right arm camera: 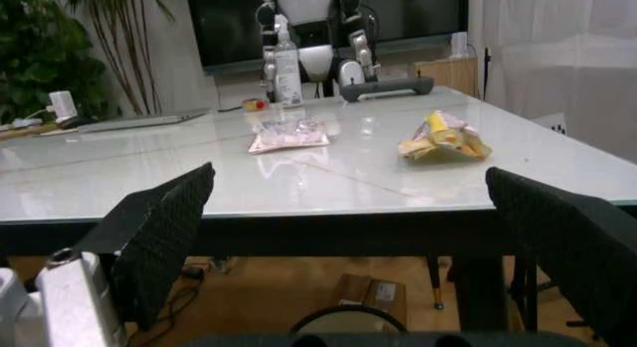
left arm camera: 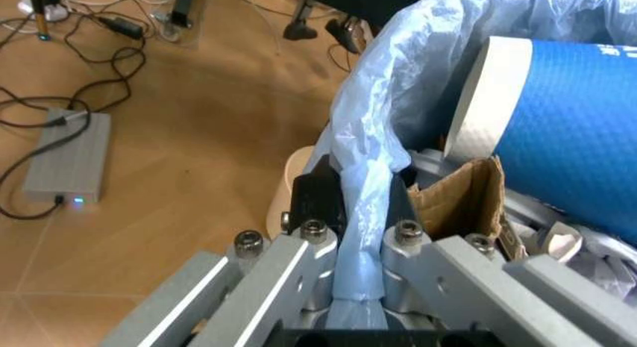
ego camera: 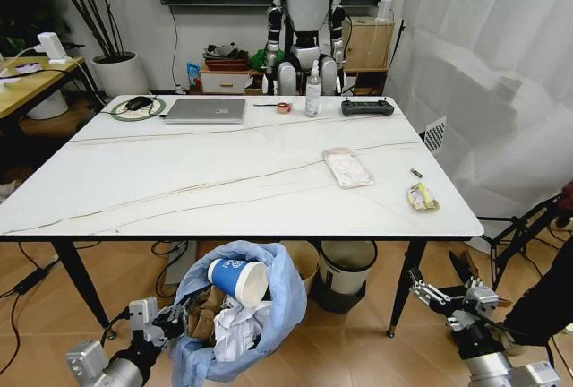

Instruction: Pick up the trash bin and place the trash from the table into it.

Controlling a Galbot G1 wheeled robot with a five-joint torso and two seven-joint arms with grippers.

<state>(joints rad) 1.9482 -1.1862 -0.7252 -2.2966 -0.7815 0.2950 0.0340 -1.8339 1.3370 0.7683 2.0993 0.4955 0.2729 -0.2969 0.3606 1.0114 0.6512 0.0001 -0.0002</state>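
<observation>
Left gripper (ego camera: 170,322) low, below table's near edge, left of centre. Clamped on the blue bag's rim; in left wrist view both fingers (left arm camera: 318,194) pinch a bunched fold of liner (left arm camera: 363,213) between them.

Bin (ego camera: 235,315) held off to the left gripper's right, under the table (ego camera: 179,181) front edge, tilted, bag bulging wide over rim. Inside: blue-white cup (ego camera: 238,279) on its side at top, mouth toward the near right; brown cardboard (ego camera: 206,308) against left wall; crumpled tissues (ego camera: 235,329) beneath cup. Left wrist view: cup (left arm camera: 557,130) just beside cardboard flap (left arm camera: 463,194), tissue scraps lower right.

Right gripper (ego camera: 448,302) low, near table's right front leg, slightly above tabletop level. Fingers spread wide apart, nothing between; right wrist view shows both black pads (right arm camera: 164,239) far apart, facing table edge.

On table, right half: flat plastic packet (ego camera: 346,167) past centre; yellow wrapper (ego camera: 422,196) near right edge; small dark bit (ego camera: 416,173) between them, kind unclear. Right wrist view: packet (right arm camera: 289,134) and wrapper (right arm camera: 443,136) well apart.

Far edge: laptop (ego camera: 206,111), spray bottle (ego camera: 312,91), black controller (ego camera: 367,107), small red item (ego camera: 284,107), mouse on round pad (ego camera: 139,105).

Cream bin (ego camera: 346,270) on floor under table, behind held bin.
</observation>
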